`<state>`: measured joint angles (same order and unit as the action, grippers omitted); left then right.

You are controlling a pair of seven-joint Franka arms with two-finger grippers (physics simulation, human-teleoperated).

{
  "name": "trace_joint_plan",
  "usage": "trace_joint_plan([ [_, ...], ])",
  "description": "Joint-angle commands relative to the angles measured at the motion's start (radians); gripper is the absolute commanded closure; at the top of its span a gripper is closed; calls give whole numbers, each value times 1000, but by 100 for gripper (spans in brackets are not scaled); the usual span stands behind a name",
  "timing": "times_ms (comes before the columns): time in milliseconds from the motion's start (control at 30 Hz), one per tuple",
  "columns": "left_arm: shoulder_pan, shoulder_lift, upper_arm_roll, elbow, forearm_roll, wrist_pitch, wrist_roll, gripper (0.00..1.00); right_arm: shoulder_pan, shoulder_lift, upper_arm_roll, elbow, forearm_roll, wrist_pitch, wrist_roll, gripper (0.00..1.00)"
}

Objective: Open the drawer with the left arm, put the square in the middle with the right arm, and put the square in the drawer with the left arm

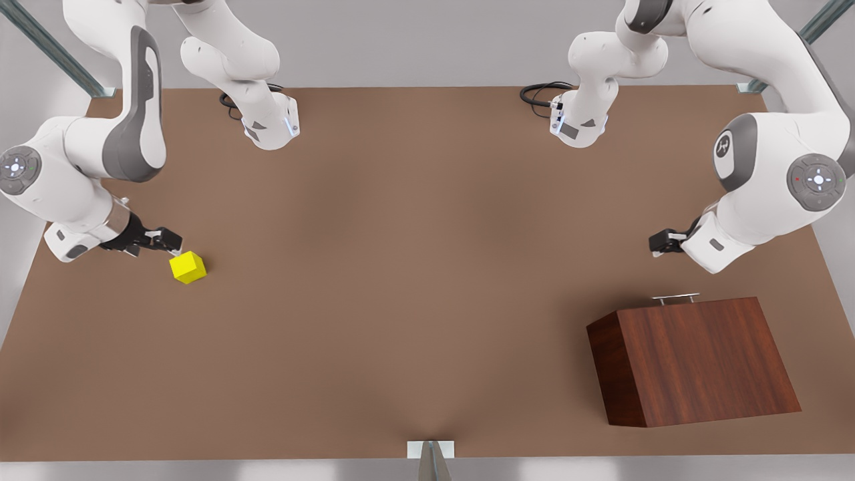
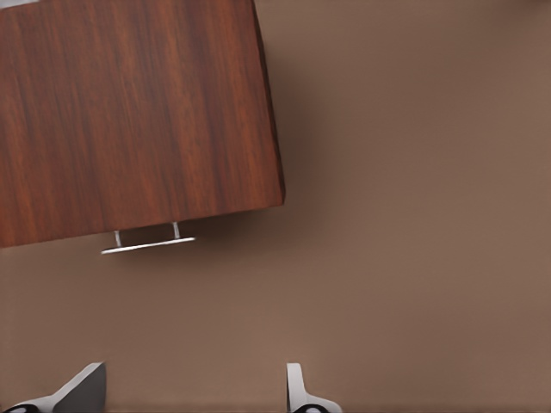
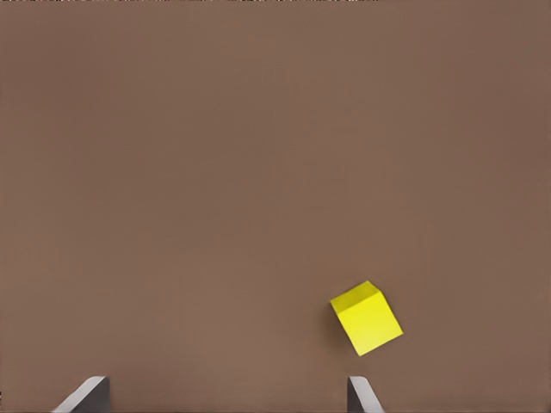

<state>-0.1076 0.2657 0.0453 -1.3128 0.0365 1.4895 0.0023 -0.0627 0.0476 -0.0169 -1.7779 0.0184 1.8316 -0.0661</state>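
The right tool [image 1: 175, 248] hangs with fingers spread wide just beside the square [image 1: 188, 267], near the desk's [image 1: 414, 280] edge on the front view's left. The left tool [image 1: 658, 242], also wide, hovers near the shut drawer's handle [image 1: 675, 298] toward the opposite edge.

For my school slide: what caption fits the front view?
Right gripper open beside the yellow square; left gripper open near the closed drawer.
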Motion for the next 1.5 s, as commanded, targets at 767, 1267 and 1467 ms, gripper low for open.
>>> trace_joint_plan([
  [767,5,-284,165,-936,-30,1060,-1323,0,-60,247,-109,-169,35,368,-980,0],
  [1267,11,-213,173,-936,-101,1115,-1323,0,-88,291,-130,-359,91,564,-1060,0],
  [1467,37,-171,176,-933,-138,1160,-1322,0,-89,294,-138,-416,146,626,-1044,0],
])
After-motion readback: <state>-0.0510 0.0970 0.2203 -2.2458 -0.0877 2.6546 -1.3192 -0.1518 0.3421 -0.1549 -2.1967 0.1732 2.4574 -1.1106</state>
